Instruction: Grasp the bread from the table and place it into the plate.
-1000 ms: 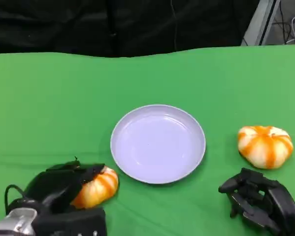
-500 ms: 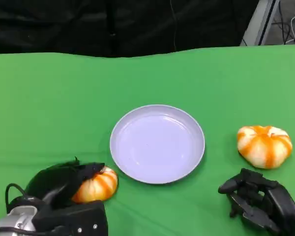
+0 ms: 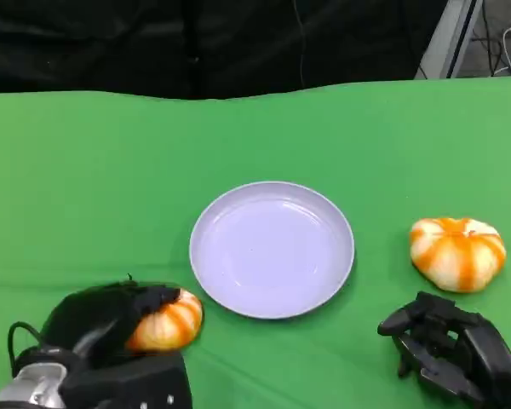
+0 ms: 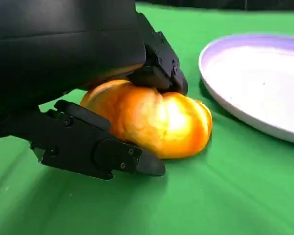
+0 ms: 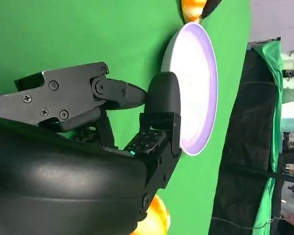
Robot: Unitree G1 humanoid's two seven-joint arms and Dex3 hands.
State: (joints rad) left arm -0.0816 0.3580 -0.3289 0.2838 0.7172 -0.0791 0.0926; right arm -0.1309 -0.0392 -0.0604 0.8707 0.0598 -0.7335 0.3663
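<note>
My left hand [image 3: 111, 319] sits on the green table [image 3: 85, 170], left of the plate [image 3: 272, 249] and nearer to me than it. It is wrapped over a bun [image 3: 166, 319], one of two I count. In my left wrist view one finger [image 4: 161, 63] presses on the top of this bun [image 4: 152, 122] and another finger [image 4: 98, 152] lies along its near side, down by the cloth, and I am closing them around the bun. It rests on the table, just beside the plate's rim [image 4: 225, 107] but apart from it.

There is one plate, round and pale lilac, lying flat with nothing on it. Every other thing here I place from it.

To the right of the plate, well apart from it, lies the second bun [image 3: 457, 252], orange with pale stripes, resting on the table and untouched. My right hand [image 3: 447, 345] is right of the plate too, nearer to me than that second bun and close to it without contact. Its fingers are bent inward and hold nothing. In my right wrist view the curled fingers [image 5: 159, 127] show in front of the plate [image 5: 198, 88], and beyond the plate's far rim a bit of the first bun [image 5: 192, 9] peeks out.
</note>
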